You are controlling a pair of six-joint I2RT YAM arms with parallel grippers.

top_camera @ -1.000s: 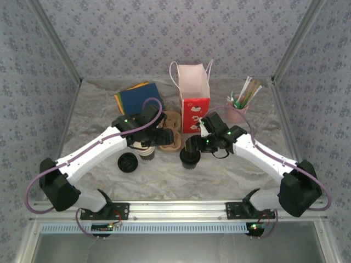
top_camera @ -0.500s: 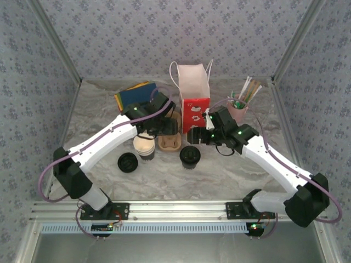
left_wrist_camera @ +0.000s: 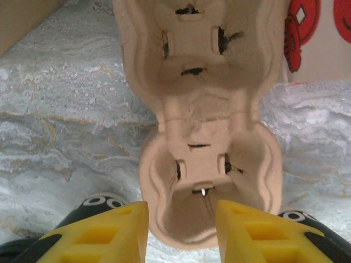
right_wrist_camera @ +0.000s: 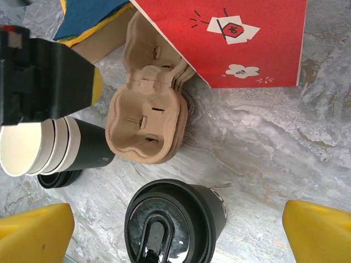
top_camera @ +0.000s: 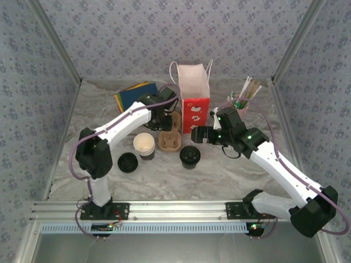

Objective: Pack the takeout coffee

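The takeout coffee (top_camera: 190, 156), a dark paper cup with a black lid, stands upright on the marble table in front of the bag. In the right wrist view the takeout coffee (right_wrist_camera: 175, 222) sits low in the middle, and my right gripper (right_wrist_camera: 175, 233) hangs above it, wide open, both yellow fingers (right_wrist_camera: 34, 234) well clear of it. From above, the right gripper (top_camera: 198, 135) is just behind and to the right of the cup. My left gripper (top_camera: 166, 121) is over the tan pulp cup carrier (top_camera: 170, 137). Its jaws (left_wrist_camera: 182, 233) are open, narrowly, above the carrier's (left_wrist_camera: 211, 164) near cell, gripping nothing.
A red and white paper bag (top_camera: 194, 98) stands open behind the carrier. A stack of lidless cups (top_camera: 145, 146) and loose black lids (top_camera: 127, 162) sit to the left. Blue napkins (top_camera: 134, 94) lie at the back left, and a pink cup of straws (top_camera: 239, 109) stands at the back right.
My right gripper has pulled back and up from the coffee, opening wider. My left arm has stretched farther back over the carrier, its jaws narrowing.
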